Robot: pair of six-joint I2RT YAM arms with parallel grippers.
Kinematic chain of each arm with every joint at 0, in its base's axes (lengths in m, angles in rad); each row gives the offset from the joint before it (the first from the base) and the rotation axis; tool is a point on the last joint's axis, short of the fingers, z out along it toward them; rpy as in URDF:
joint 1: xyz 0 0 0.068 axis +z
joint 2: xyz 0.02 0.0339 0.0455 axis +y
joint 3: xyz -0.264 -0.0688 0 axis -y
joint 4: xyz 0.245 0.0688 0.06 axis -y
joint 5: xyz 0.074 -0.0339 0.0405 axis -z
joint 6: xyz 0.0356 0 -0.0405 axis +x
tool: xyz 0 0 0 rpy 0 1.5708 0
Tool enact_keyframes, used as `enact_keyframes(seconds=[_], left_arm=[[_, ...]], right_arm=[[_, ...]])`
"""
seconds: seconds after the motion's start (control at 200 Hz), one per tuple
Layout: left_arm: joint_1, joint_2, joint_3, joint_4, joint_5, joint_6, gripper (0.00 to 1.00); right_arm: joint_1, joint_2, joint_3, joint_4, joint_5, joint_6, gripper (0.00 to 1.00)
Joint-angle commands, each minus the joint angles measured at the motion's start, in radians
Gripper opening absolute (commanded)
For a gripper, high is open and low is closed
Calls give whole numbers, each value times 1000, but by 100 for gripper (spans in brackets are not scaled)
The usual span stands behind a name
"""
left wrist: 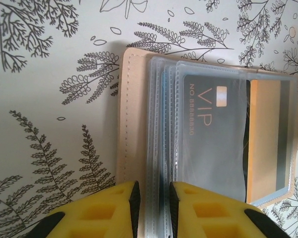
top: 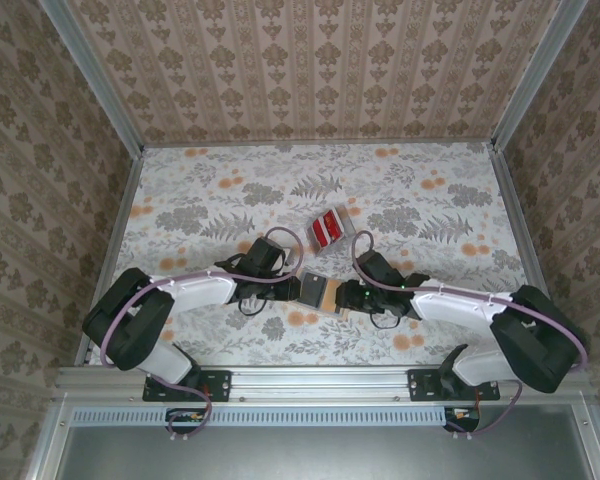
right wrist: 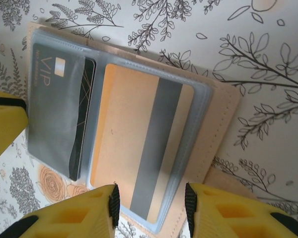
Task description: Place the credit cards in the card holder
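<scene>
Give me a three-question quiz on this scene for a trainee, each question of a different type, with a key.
1. True or false: the red credit cards already sit inside the card holder.
2. Multiple choice: the word printed on the dark card in the clear sleeve is A) GOLD, B) VIP, C) BANK.
3. Fill in the blank: the orange card in the neighbouring sleeve has a ___ stripe running along it.

Key
1. False: they lie in a clear box on the table, just beyond the open card holder.
2. B.
3. Grey.
</scene>
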Motion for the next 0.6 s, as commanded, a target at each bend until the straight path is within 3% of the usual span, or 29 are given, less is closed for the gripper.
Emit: enact_keyframes(seconds=[0.0, 0.22, 0.595], left_arm=[[-7, 13, -12, -15, -19, 9, 25], [-7, 11, -25, -6, -25, 3, 25], [-6, 8, -48, 23, -20, -14, 25]], right_arm=[[8, 51, 38, 44, -4, 3, 43], [8, 97, 53, 64, -11, 5, 43], [6, 136, 90, -57, 42, 11, 43]])
